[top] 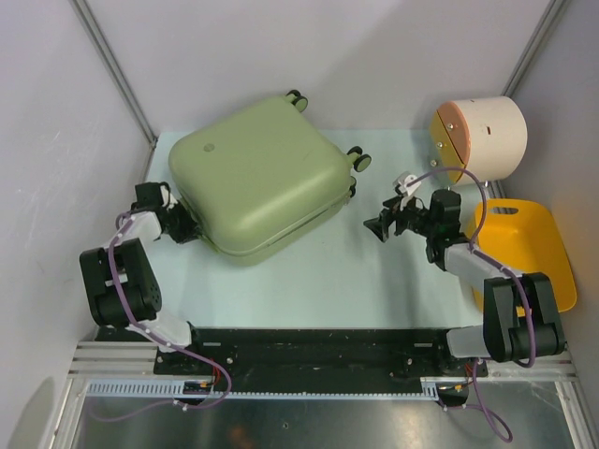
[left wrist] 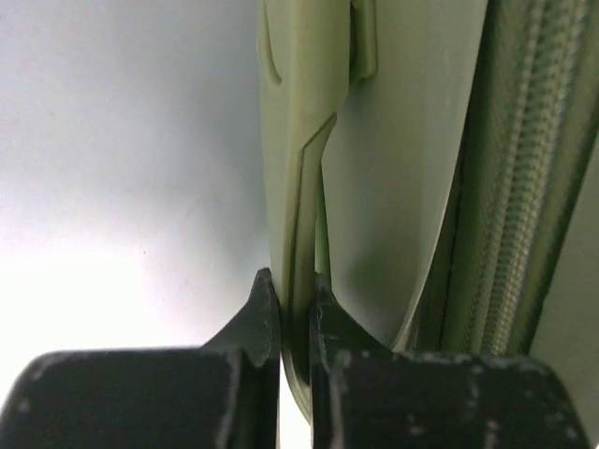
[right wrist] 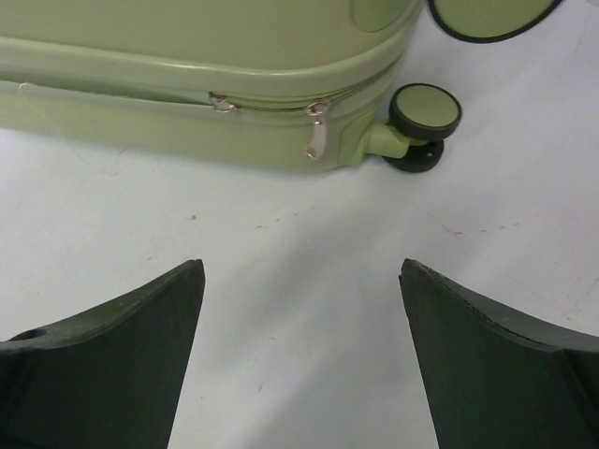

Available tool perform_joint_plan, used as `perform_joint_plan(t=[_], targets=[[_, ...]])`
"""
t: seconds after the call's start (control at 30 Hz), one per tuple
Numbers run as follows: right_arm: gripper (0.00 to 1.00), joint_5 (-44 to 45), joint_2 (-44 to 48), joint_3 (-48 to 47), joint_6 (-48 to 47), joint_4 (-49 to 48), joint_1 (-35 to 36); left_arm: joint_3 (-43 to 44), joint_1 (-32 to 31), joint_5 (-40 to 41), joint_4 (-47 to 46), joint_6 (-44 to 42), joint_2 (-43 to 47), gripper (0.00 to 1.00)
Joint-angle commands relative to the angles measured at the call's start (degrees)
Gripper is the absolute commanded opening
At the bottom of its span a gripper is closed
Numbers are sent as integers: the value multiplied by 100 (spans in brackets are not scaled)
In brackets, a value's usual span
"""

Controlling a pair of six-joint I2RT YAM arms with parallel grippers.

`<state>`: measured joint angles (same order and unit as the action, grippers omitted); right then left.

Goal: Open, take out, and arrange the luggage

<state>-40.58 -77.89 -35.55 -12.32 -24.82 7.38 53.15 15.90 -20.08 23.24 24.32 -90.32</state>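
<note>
Pinches a thin lip of the luggage (left wrist: 393,187) with left gripper (left wrist: 295,290), jaws nearly together, elbow folded back, and holds right gripper (right wrist: 299,271) spread wide and empty, forearm reaching inward.

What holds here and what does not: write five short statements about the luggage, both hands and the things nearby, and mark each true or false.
1. The luggage lies flat with its lid down. True.
2. The right hand grips a zipper pull. False: it is open and apart from the luggage, and the pull hangs free ahead of it.
3. The left hand is shut on a thin green part of the luggage. True.
4. The yellow basket sits on top of the luggage. False: it stands at the right edge, apart from the luggage.
5. The cream drum lies on its side at the far right. True.
</note>
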Motion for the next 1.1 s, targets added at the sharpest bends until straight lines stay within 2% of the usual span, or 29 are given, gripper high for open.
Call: perform_joint_plan(t=[0.0,0.1,0.23,0.33,0.5,0.77,0.87,1.0,1.07], targets=[[87,-161,230,285,-394,-734,219,292,307,162,514,-1137,-11,0],[82,40,108,399,-263,-1234,466,625,519,30,804,-1524,-301,0],[81,681,-349,461,-149,-2322,1063,943,546,-119,1147,-1754,-661,0],[80,831,-815,418,-183,-2973,1204,1224,546,-67,1261,-1956,-820,0],[79,928,-1482,224,-271,-3248,1372,1611,572,-207,1367,-2150,-996,0],[75,1008,-2230,-355,-16,-3574,1337,1682,598,-278,1393,-2291,-1198,0],[70,912,-2467,-558,36,-3688,1319,1717,590,-304,1393,-2291,-1268,0],[52,762,-2635,-646,89,-3706,1363,1822,607,-321,1393,-2291,-1339,0],[47,709,-2670,-646,124,-3662,1363,1848,625,-322,1402,-2291,-1365,0]])
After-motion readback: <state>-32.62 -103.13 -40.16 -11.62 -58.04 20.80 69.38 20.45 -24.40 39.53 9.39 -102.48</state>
